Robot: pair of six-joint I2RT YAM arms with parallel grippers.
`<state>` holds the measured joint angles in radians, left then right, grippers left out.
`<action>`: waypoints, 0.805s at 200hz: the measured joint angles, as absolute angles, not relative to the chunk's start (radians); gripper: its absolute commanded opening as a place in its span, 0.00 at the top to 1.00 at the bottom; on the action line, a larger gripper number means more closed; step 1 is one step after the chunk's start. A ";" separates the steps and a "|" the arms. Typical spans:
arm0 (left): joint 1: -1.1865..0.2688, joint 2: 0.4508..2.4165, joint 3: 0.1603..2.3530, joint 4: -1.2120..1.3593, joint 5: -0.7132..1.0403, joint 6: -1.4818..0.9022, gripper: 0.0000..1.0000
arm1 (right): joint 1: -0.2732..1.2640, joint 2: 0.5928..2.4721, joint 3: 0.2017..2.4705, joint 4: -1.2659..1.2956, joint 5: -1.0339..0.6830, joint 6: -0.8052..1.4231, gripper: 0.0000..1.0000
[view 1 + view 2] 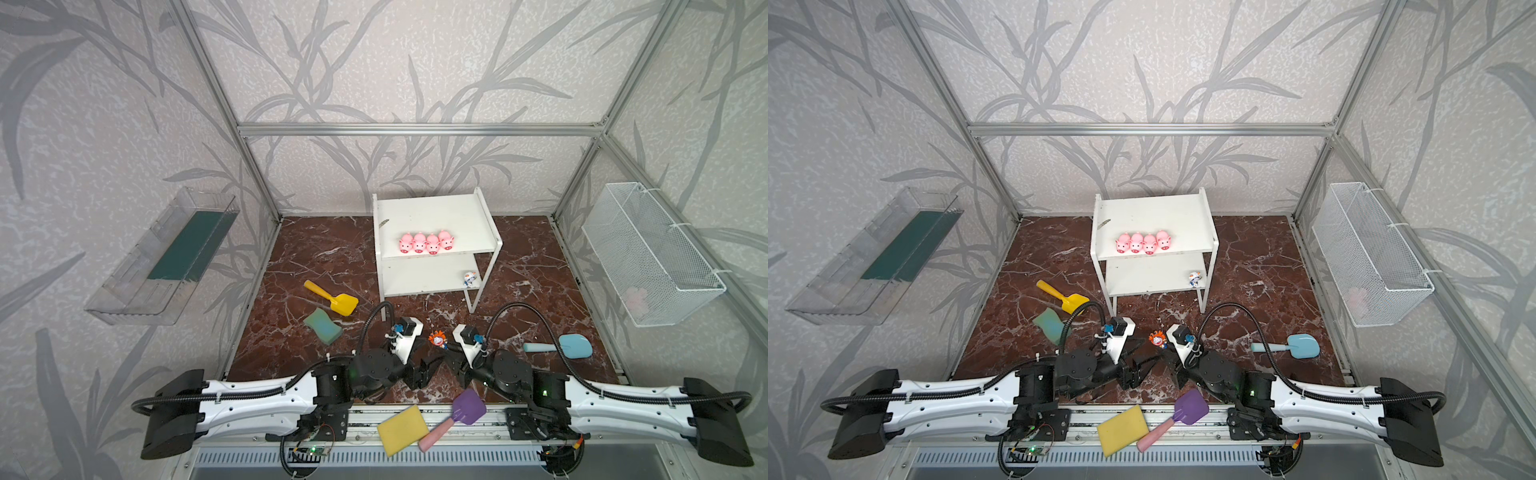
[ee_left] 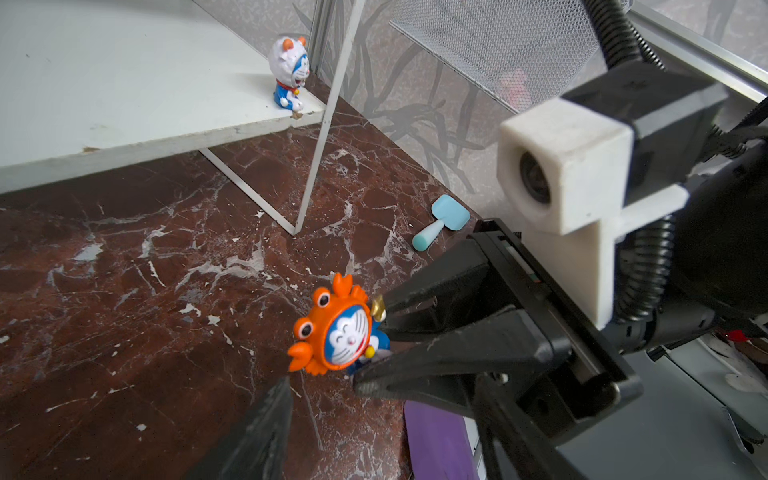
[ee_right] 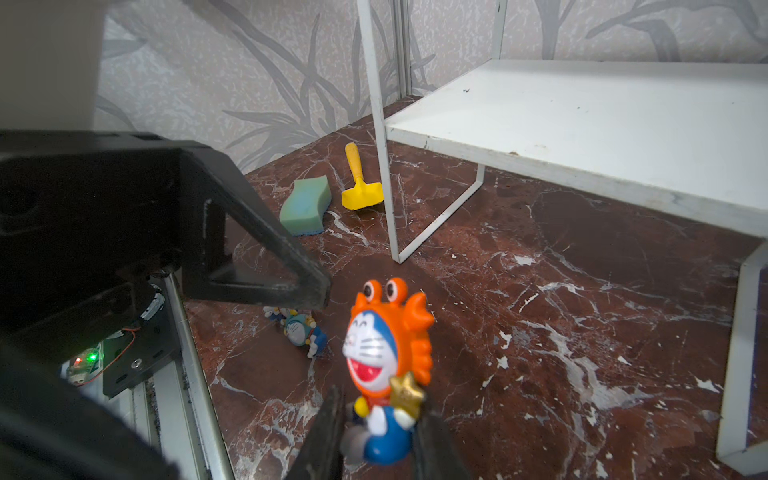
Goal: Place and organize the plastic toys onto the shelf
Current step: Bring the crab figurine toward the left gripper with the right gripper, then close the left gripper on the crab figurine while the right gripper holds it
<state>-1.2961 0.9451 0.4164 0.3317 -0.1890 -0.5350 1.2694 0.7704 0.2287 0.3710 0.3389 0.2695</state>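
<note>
While the right gripper [image 3: 380, 409] pinches the orange crab-costume figurine [image 3: 386, 345] by its blue body, one finger on each side and the head poking past the tips, the step in hand reads as pick-and-carry of this toy to the shelf [image 1: 1154, 216]. The figurine is near-centre over the marble floor [image 1: 519, 270], just in front of the shelf's near legs. It is lifted clear of the floor.

The left gripper [image 1: 432, 362] sits just left of it, fingers spread with nothing between them. Its one clearly seen finger [image 3: 286, 270] has its tip just beside the crab hood, apart and not touching. My guess is a handover or regrasp setup.

On the shelf, four pink pigs [image 1: 426, 243] stand in a row at the near edge of the upper board [image 1: 436, 212]. A white-blue figurine [image 1: 469, 278] stands upright at the right near corner of the lower board [image 1: 424, 276]. A teal figurine [image 3: 299, 330] lies tipped over on the floor under the left gripper, not yet shelved.

Next move calls for closing the left gripper on the toy and opening the right. Then travel far and slightly right, low enough to pass under the upper board, and set the toy upright beside the white-blue one. The left fingers need to close on the toy before the right ones open, or the toy may twist in the grip.
</note>
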 measured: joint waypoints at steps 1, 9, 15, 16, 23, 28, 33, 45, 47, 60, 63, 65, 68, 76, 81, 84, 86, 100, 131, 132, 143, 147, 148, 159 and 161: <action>-1.296 0.946 0.416 0.332 -0.189 -0.536 0.32 | 1.270 0.768 0.228 0.371 0.340 0.270 0.80; -1.296 0.954 0.416 0.348 -0.189 -0.544 0.32 | 1.274 0.757 0.226 0.371 0.341 0.270 0.80; -1.296 0.958 0.416 0.360 -0.190 -0.550 0.32 | 1.278 0.749 0.225 0.370 0.343 0.270 0.80; -1.296 0.959 0.416 0.361 -0.190 -0.551 0.32 | 1.279 0.748 0.225 0.370 0.344 0.270 0.81; -1.296 0.962 0.416 0.373 -0.192 -0.556 0.33 | 1.283 0.738 0.224 0.369 0.349 0.270 0.80; -1.296 0.963 0.416 0.381 -0.193 -0.559 0.34 | 1.285 0.730 0.224 0.369 0.353 0.270 0.81; -1.295 0.964 0.416 0.387 -0.193 -0.562 0.34 | 1.286 0.723 0.223 0.369 0.355 0.270 0.81; -1.291 0.967 0.416 0.408 -0.191 -0.575 0.37 | 1.289 0.705 0.221 0.369 0.359 0.270 0.81; -1.289 0.968 0.416 0.411 -0.191 -0.575 0.37 | 1.289 0.703 0.221 0.369 0.359 0.270 0.81; -1.279 0.974 0.416 0.430 -0.184 -0.586 0.38 | 1.290 0.689 0.219 0.369 0.360 0.270 0.81; -1.278 0.975 0.416 0.434 -0.184 -0.588 0.38 | 1.290 0.685 0.218 0.369 0.360 0.270 0.81; -1.277 0.976 0.416 0.436 -0.183 -0.590 0.38 | 1.291 0.683 0.217 0.370 0.360 0.269 0.81; -1.275 0.978 0.416 0.440 -0.182 -0.592 0.38 | 1.291 0.681 0.216 0.371 0.360 0.269 0.81; -1.272 0.981 0.416 0.451 -0.180 -0.599 0.37 | 1.292 0.676 0.213 0.373 0.361 0.269 0.81; -1.268 0.982 0.416 0.458 -0.177 -0.603 0.37 | 1.293 0.672 0.211 0.374 0.360 0.269 0.81; -1.266 0.984 0.416 0.460 -0.175 -0.604 0.37 | 1.293 0.671 0.210 0.374 0.361 0.269 0.81; -1.265 0.984 0.416 0.463 -0.174 -0.605 0.37 | 1.293 0.670 0.210 0.375 0.360 0.268 0.81; -1.253 0.992 0.416 0.476 -0.161 -0.613 0.37 | 1.294 0.664 0.208 0.377 0.360 0.268 0.81; -1.228 1.027 0.417 0.507 -0.129 -0.634 0.39 | 1.295 0.651 0.208 0.391 0.359 0.264 0.81; -1.227 1.029 0.417 0.508 -0.128 -0.635 0.38 | 1.295 0.650 0.208 0.391 0.359 0.264 0.81; -1.222 1.041 0.418 0.514 -0.119 -0.642 0.38 | 1.295 0.643 0.208 0.392 0.360 0.262 0.81; -1.221 1.044 0.419 0.517 -0.117 -0.645 0.39 | 1.295 0.640 0.207 0.391 0.359 0.261 0.81; -1.221 1.045 0.419 0.518 -0.117 -0.646 0.38 | 1.295 0.640 0.207 0.391 0.360 0.261 0.81; -1.216 1.052 0.421 0.528 -0.112 -0.651 0.38 | 1.296 0.633 0.207 0.390 0.359 0.259 0.81; -1.216 1.053 0.421 0.529 -0.111 -0.653 0.39 | 1.296 0.632 0.207 0.390 0.359 0.258 0.81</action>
<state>-1.2156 1.0531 0.4213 0.5293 -0.1108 -0.6525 1.2961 0.6319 0.2066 0.3904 0.3592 0.2584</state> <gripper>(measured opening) 0.615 0.246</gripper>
